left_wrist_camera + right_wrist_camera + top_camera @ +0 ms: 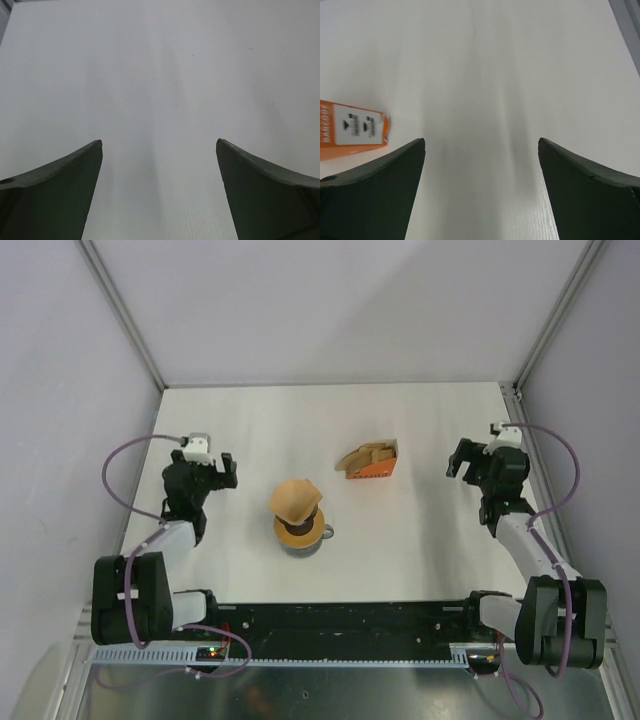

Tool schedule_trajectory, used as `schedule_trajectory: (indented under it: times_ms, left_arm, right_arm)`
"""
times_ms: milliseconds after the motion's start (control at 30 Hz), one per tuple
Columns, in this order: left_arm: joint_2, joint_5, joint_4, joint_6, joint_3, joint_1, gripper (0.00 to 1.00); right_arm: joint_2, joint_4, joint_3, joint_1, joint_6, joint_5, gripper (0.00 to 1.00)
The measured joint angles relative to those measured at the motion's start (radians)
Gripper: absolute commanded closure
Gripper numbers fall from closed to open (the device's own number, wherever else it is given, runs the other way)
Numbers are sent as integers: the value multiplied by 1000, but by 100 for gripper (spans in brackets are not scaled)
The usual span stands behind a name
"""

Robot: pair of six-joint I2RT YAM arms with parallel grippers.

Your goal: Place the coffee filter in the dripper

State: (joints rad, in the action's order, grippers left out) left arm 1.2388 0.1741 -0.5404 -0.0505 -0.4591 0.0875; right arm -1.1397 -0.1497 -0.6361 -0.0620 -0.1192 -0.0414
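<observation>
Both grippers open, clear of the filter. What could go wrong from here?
1. The coffee filter looks tilted, off-centre beyond the tan-orange ring, whose dark centre shows uncovered; it may be unseated and slip off.
2. Neither wrist view shows it, so seating is unconfirmed.
3. The orange packet lies between the right gripper and filter; a regrasp might clip it.

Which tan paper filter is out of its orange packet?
The single coffee filter perched above the carafe at centre; the other filters lie stacked in the orange packet.
</observation>
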Motion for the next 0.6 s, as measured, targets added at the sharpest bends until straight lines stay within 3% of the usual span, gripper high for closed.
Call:
schedule_trajectory:
  times_ms: [400, 600]
  left_arm:
    - [113, 43, -386, 52, 215, 5, 0]
    - [118, 66, -468, 51, 233, 5, 0]
  right_arm:
    - [-2, -404, 330, 0, 27, 112, 1]
    - [-77, -678, 476, 0, 34, 128, 1]
